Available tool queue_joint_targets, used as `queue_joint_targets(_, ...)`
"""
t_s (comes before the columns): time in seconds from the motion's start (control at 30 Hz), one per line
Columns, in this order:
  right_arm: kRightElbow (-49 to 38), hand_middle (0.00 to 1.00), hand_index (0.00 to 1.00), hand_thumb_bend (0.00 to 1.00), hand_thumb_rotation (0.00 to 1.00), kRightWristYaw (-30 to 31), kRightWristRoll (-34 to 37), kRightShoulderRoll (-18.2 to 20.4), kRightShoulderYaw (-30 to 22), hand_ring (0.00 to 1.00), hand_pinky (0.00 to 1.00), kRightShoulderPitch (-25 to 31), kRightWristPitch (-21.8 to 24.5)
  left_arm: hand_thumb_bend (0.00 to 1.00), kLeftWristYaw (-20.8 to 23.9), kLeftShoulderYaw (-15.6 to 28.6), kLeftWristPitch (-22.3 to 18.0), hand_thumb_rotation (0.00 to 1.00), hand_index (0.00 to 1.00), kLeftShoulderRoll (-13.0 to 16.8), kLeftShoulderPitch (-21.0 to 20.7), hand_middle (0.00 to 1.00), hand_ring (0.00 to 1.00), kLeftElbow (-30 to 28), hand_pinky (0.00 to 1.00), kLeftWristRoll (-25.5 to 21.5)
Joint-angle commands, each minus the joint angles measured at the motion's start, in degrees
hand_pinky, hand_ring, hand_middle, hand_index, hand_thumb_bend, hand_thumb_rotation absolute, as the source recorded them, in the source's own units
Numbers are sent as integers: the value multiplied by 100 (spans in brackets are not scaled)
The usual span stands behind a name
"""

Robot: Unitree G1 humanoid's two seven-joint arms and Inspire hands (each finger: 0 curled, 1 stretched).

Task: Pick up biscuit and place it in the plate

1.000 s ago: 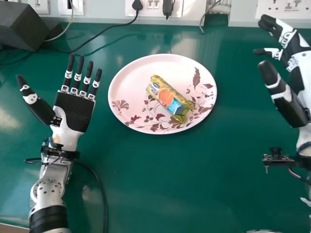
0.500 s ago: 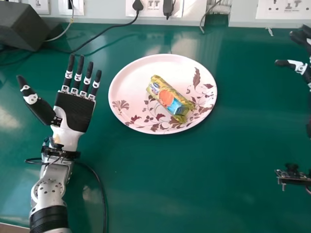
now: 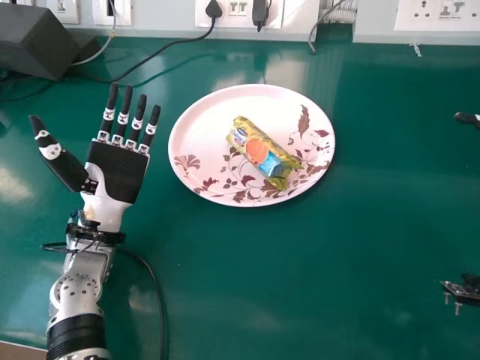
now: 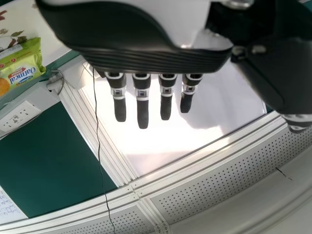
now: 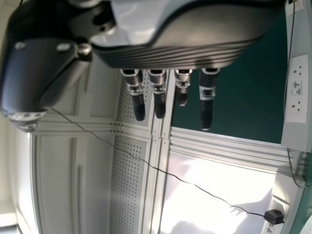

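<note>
Clock centred on the plate (image 3: 217, 193), head view, 12 toward the wall.

Fingers: the left hand (image 3: 118, 171) lies out at 9 o'clock, palm up and bare, its fingers (image 3: 122, 118) straight and slightly spread, thumb held wide toward 10. Hand fully open. The right hand (image 3: 468, 118) is well out at 3 o'clock, just one dark tip of it inside the head view's edge. Right wrist view gives its state: fingers (image 5: 159, 105) extended and parallel, thumb off to the side; open, grip empty. Both hands are well apart from the biscuit pack (image 3: 261, 154).

Change: the right hand withdraws outward. At 1.0 s ago much of it shows near 2 to 3 o'clock; at 0.5 s ago less; now little more than the tip, plus the small camera board (image 3: 466, 291) at 4 o'clock, which also sits farther out. Pack and plate keep their places; the left hand holds its open pose.

Containers: the plate is pale pink, oval in view, with brown leaf prints, resting flat on the green bench (image 3: 345, 262). The biscuit pack, yellow-green with orange and blue, lies on its side inside the rim, long axis running from about 11 to 5 o'clock, the lower end over the leaf prints. Left wrist view also catches the pack and part of the plate. Dark grey box (image 3: 34, 37) at 10 o'clock.
</note>
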Motion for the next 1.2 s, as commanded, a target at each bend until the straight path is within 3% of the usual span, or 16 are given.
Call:
queue_joint_targets(0.0,55,94,91,97,91,64,160,116,-50,87,75,126,-128,100,-66,-36,26,93,99,-136,307,95,87,415,89,98)
queue_joint_targets(0.17,196,93,89,98,90,176,437,271,-94,86,75,208,-325,100,-120,-42,-35,95,99,-77,215,95,87,586,90,160)
queue_joint_targets(0.63,358,98,91,95,96,397,1035,822,82,94,81,355,-708,100,-720,23,-542,100,98,154,-41,93,85,1161,79,441)
queue_joint_targets(0.83,355,97,98,93,85,654,1591,1120,399,95,84,451,-650,100,-1176,168,-265,97,100,459,-302,96,86,1834,83,360)
queue_joint_targets(1.17,416,99,97,93,86,1119,2532,1469,596,96,84,469,-460,100,-1131,269,-267,93,100,515,-533,96,87,2213,86,386)
